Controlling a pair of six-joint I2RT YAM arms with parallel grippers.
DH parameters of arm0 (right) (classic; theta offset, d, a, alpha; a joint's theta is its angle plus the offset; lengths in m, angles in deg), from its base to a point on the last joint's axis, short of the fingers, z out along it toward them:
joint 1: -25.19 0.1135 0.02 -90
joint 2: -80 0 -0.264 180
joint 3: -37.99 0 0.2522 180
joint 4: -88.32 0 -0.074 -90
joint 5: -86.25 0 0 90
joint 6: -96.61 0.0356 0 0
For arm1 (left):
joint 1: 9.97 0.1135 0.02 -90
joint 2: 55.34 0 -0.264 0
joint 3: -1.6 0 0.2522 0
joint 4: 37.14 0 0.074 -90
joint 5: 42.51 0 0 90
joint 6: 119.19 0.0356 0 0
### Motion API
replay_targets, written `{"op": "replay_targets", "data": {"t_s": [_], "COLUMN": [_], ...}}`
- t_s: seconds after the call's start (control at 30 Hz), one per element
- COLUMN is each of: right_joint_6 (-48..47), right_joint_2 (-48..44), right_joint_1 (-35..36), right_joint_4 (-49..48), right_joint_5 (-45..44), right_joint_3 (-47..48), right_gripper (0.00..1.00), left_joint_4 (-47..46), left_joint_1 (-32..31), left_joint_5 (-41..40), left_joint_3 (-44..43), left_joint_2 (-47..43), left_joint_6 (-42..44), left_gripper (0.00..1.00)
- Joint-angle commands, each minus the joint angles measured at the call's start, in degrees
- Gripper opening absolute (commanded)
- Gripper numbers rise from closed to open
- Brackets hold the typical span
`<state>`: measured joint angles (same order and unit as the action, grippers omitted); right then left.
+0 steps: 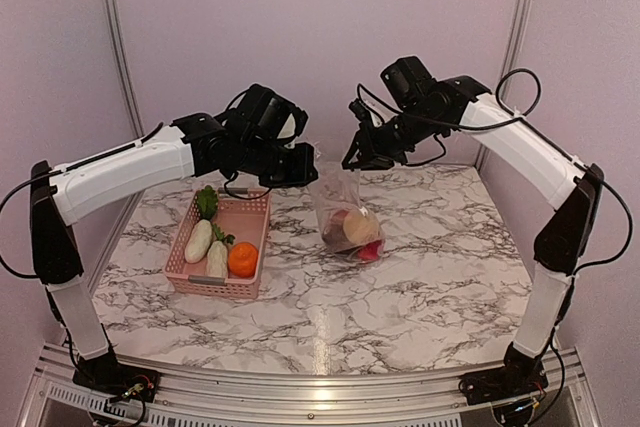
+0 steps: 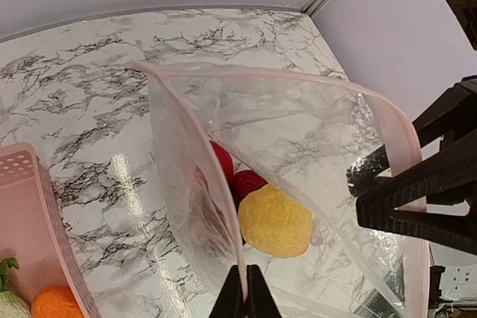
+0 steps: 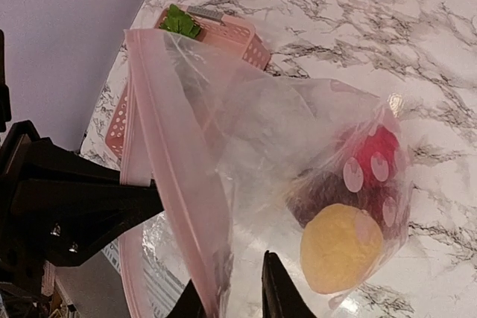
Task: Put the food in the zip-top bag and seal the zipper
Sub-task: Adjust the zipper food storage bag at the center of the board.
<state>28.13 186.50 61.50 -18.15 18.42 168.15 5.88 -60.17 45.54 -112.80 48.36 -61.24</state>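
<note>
In the top view, the zip-top bag (image 1: 338,197) is hanging in the middle of the frame between the two arms, its lower end resting on the marble table (image 1: 430,292). The left gripper (image 1: 303,169) is reaching to the bag's mouth from the left and the right gripper (image 1: 358,155) from the upper right. A yellow fruit (image 1: 360,227) and a red piece (image 1: 370,250) are showing through the plastic. Left of centre, the pink basket (image 1: 222,287) is holding two white radishes (image 1: 198,240) and an orange (image 1: 243,259).

In the left wrist view, the left gripper's fingertips are meeting at the bottom centre, pressed fully together on the near rim of the bag. The mouth is gaping wide, and the zipper (image 2: 402,139) is running round it as a pinkish strip. The yellow fruit is lying deep inside, with red pieces behind it. The right gripper's dark fingers are entering from the right edge at the far rim.

In the right wrist view, the right gripper's fingers are standing a little apart at the bottom edge. The bag's rim is passing between them beside the left one, and whether it is being pinched I cannot tell. A dark brown piece (image 3: 320,195) is sitting between the red piece and the yellow fruit at the right.
</note>
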Motion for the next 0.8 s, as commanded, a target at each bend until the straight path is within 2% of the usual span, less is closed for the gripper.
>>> {"op": "replay_targets", "data": {"t_s": [0.0, 0.07, 0.13, 0.2, 0.27, 0.3, 0.33, 0.4, 0.5, 0.57, 0.77], "right_joint_6": [2.1, 2.5, 2.8, 2.6, 2.3, 3.4, 4.4, 4.6, 3.5, 2.6, 2.0], "right_joint_2": [-2.3, -2.4, -2.1, -0.3, 3.5, 2.8, 0.6, -4.5, -7.2, -7.7, -8.0], "right_joint_1": [1.8, 1.8, 1.9, 1.9, 1.2, 0.0, -1.1, -2.4, -3.3, -3.2, -3.4], "right_joint_4": [5.0, 6.0, 7.9, 12.7, 18.6, 18.4, 16.0, 10.0, 7.2, 7.2, 5.7], "right_joint_5": [-3.0, -3.3, -5.8, -10.3, -14.9, -15.3, -15.3, -14.1, -12.3, -13.6, -15.6], "right_joint_3": [-0.4, -0.5, 1.7, 11.0, 27.1, 29.3, 26.9, 14.7, 2.7, 1.9, 4.6], "right_gripper": [0.20, 0.12, 0.00, 0.00, 0.00, 0.00, 0.00, 0.00, 0.00, 0.00, 0.00], "left_joint_4": [-0.6, -1.2, -1.9, -3.7, -7.0, -8.6, -9.4, -8.4, -6.7, -6.7, -10.6], "left_joint_1": [0.3, 0.3, 0.2, 0.2, 0.1, -0.9, -2.1, -3.2, -1.9, -1.2, -1.3], "left_joint_5": [1.0, 1.0, 1.3, 2.6, 5.4, 6.6, 7.3, 6.0, 4.2, 7.1, 8.4], "left_joint_3": [-1.9, -1.9, -1.9, -2.5, -4.8, -6.8, -9.3, -13.8, -12.6, -12.8, -13.2], "left_joint_2": [-0.1, -0.2, -0.4, -0.5, -0.2, 0.3, 1.1, 3.2, 5.0, 6.6, 8.2], "left_joint_6": [-0.2, -0.2, -0.4, -0.5, -0.6, -0.1, 1.3, 2.2, -3.1, -4.6, -3.5], "left_gripper": [0.02, 0.00, 0.00, 0.00, 0.00, 0.00, 0.00, 0.00, 0.00, 0.00, 0.00]}}
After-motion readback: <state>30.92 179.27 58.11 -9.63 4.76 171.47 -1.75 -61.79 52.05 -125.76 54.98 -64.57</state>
